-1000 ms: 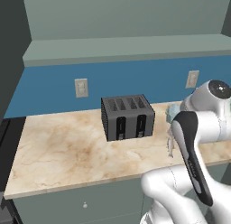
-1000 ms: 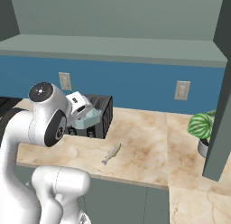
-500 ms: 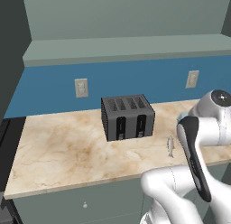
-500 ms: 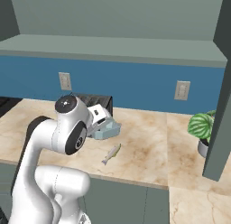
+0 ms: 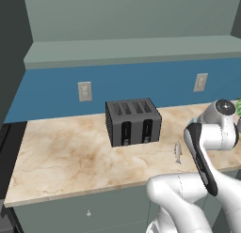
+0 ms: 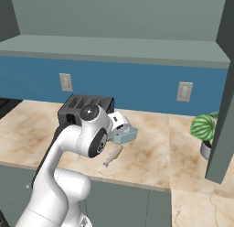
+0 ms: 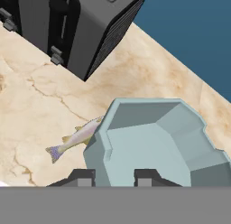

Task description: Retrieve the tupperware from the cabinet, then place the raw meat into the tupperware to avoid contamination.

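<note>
No readable labels. Pincer [image 7: 112, 175] clamped on rim of empty tupperware [image 7: 155, 148], above tabletop [image 7: 31, 105]; fish [image 7: 76, 138] beside toaster [image 7: 76, 24].

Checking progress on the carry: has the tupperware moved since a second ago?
Yes. In the right base view the tupperware, held in the gripper, has shifted right, away from the toaster.

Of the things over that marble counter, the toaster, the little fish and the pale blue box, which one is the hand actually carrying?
The pale blue tupperware: the hand is shut on its rim. The toaster and the fish rest on the counter, untouched.
</note>
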Available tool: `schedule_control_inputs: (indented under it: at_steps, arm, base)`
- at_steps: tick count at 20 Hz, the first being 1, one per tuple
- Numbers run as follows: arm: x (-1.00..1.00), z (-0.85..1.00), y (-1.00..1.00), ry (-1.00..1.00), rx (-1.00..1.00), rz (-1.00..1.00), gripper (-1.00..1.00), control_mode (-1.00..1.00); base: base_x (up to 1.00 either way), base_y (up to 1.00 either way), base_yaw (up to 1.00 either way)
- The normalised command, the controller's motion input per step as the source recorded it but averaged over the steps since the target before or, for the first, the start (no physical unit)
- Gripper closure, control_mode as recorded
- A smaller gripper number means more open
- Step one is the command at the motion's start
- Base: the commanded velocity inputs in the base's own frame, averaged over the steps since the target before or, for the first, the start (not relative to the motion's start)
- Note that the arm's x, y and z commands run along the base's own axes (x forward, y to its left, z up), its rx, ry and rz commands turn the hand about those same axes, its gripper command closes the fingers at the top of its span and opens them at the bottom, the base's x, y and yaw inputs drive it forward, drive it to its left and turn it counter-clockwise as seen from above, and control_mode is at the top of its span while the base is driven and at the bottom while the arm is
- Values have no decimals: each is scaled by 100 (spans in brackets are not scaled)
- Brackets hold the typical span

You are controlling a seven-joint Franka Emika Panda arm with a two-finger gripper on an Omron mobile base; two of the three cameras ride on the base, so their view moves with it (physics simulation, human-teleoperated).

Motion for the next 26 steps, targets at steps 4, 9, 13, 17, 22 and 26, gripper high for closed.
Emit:
schedule_control_inputs:
  at_steps: [4,9,13,17,22,26]
  arm:
    - [53,-30,-41,0,0,0,100,-100]
    - [51,-31,-27,0,0,4,100,-100]
    - [56,-29,-10,0,0,3,100,-100]
    - [46,-25,-5,0,0,3,100,-100]
    - [9,-6,0,0,-1,1,100,-100]
    - [2,-2,0,0,0,0,100,-100]
  base:
    - [0,0,0]
    - [0,0,0]
    - [0,0,0]
    - [0,0,0]
    - [0,0,0]
    - [0,0,0]
